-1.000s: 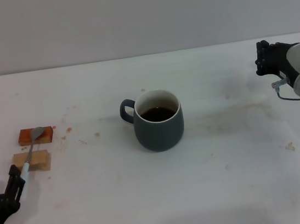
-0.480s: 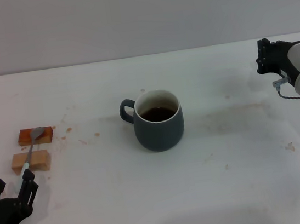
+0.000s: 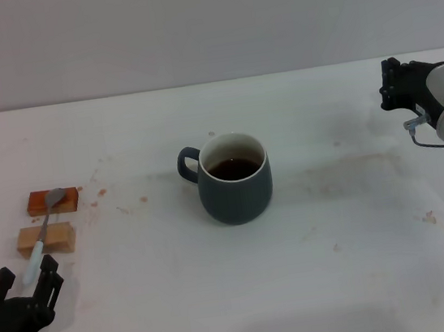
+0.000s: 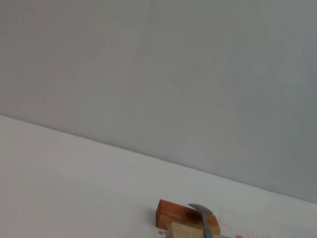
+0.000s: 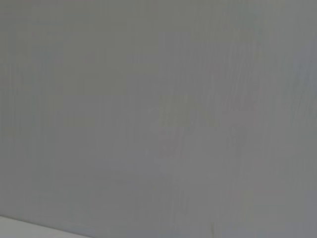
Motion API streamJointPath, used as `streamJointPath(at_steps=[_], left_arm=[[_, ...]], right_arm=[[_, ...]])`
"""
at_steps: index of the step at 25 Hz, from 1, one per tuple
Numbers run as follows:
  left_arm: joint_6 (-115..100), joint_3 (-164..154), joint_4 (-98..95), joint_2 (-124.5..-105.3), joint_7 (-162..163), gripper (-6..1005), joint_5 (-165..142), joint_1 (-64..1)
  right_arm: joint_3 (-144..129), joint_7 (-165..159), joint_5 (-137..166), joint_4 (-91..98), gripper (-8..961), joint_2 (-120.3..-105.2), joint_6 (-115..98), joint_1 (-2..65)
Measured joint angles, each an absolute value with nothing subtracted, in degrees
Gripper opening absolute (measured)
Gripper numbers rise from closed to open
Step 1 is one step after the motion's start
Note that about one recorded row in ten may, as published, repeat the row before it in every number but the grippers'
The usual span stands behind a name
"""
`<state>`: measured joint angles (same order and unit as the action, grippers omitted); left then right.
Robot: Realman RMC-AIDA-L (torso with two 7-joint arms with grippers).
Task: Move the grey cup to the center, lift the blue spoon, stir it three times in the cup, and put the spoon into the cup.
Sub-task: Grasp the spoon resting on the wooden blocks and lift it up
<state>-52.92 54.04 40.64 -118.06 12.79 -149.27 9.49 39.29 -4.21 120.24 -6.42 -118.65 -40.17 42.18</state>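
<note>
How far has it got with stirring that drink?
The grey cup already sits mid-table with dark liquid inside. The blue spoon lies across two wooden blocks, untouched. The left gripper sits just short of its handle, jaws open; the right gripper is parked at the table's far right. Lifting, stirring and dropping the spoon in remain.

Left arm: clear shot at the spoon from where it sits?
Probably yes. The left gripper, fingers open, sits just short of the spoon handle's free end; the spoon lies across two blocks with nothing between it and the gripper.
</note>
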Motion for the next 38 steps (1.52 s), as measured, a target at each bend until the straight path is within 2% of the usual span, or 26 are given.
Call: streamJointPath(at_steps=[29, 37, 38], left_arm=[[-52.92, 53.67, 37.39, -118.22, 15.29, 670, -149.06, 7.13], [-52.85, 53.87, 37.28, -118.21, 15.83, 469, -149.06, 7.01], [-52.76, 53.87, 37.27, -118.21, 15.83, 469, -149.05, 6.99]], right_arm=[[39.29, -4.21, 120.5, -6.56, 33, -118.65, -40.25, 42.28], [39.29, -4.21, 120.5, -6.74, 32, -118.65, -40.26, 42.28], [39.29, -4.21, 120.5, -6.76, 32, -118.65, -40.26, 42.28]])
